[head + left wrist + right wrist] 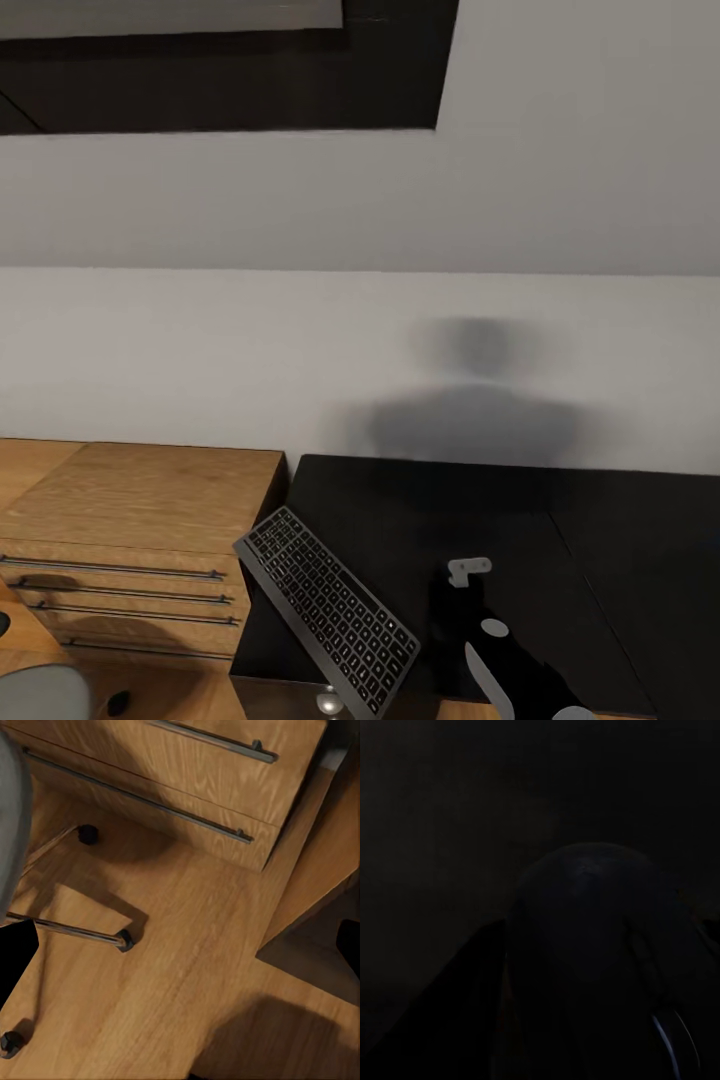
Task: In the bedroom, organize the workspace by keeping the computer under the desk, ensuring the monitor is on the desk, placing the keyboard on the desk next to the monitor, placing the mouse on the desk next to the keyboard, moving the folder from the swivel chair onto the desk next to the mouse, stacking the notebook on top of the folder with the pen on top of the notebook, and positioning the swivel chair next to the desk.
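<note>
Mouse (600, 967), dark and rounded, sits right before the right gripper (455, 600) over the black desk (600, 560), just beside the keyboard (330, 610); whether the jaws hold it I cannot tell. Mouse placement seems in hand; next, settle it beside the keyboard.

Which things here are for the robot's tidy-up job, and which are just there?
For the job: keyboard, black desk, mouse, chair legs, right arm.
Just there: wooden drawers, wall, floor.
</note>
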